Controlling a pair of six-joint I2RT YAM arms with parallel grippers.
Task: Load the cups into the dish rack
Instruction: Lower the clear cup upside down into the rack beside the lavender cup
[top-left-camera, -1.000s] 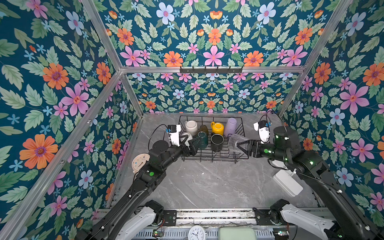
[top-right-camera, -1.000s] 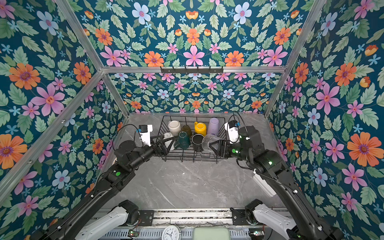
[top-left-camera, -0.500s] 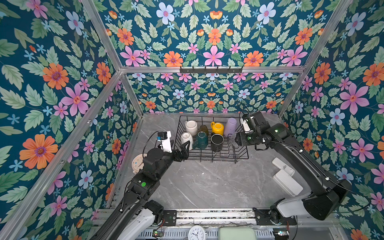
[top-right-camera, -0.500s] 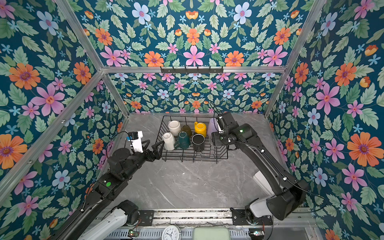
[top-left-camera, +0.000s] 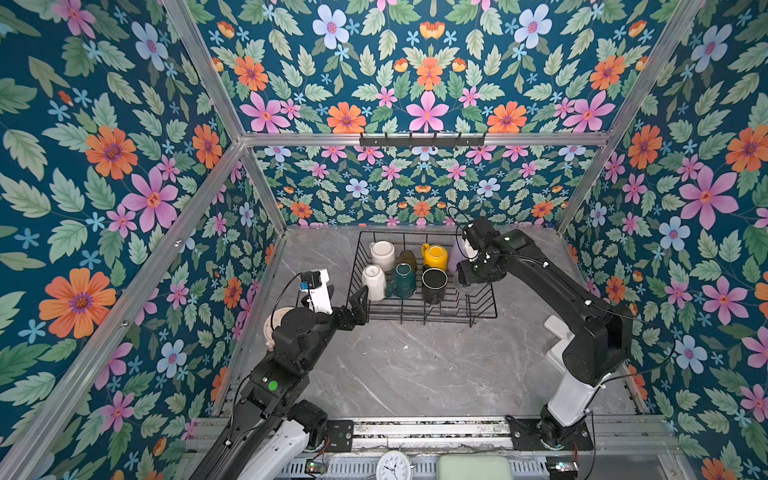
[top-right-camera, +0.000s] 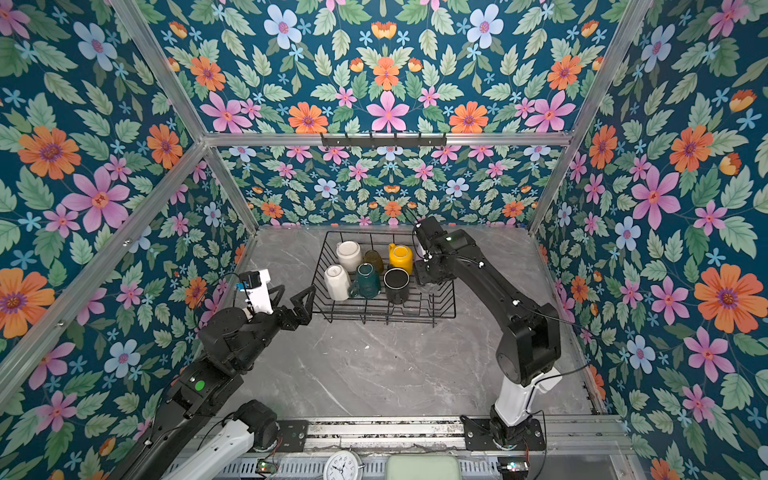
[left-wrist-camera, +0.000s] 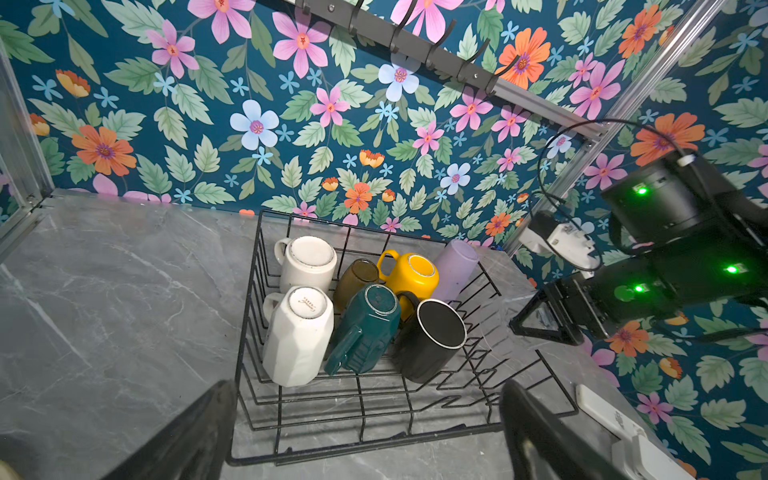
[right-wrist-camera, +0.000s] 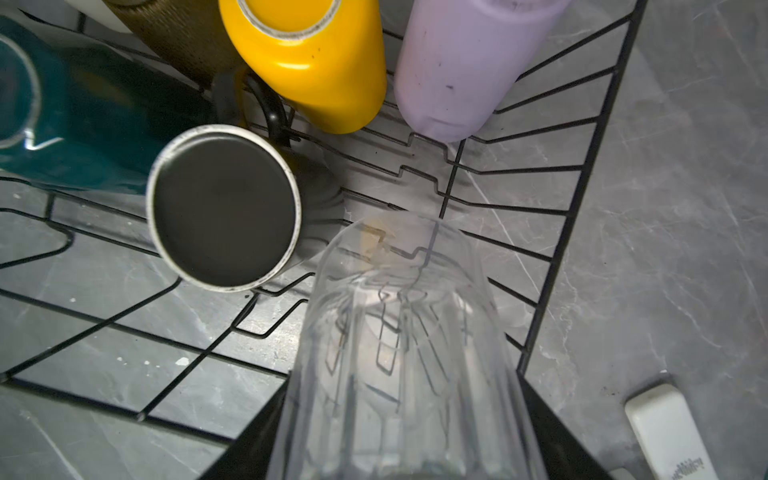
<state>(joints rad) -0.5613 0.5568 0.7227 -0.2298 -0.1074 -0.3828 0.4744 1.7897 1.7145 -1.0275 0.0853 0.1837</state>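
In the right wrist view the clear glass (right-wrist-camera: 399, 332) runs off the picture's edge with only dark slivers of the right gripper (right-wrist-camera: 403, 380) at its sides, and the teal mug (right-wrist-camera: 75, 112), yellow mug (right-wrist-camera: 307, 62) and lilac tumbler (right-wrist-camera: 461, 66) in the dish rack (right-wrist-camera: 582, 166) are each cut off too. In both top views the right arm (top-left-camera: 540, 270) hides most of that tumbler at the rack's far right corner. In the left wrist view the left gripper (left-wrist-camera: 368, 384) shows only as two blurred fingers (left-wrist-camera: 199, 428) cut by the edge.
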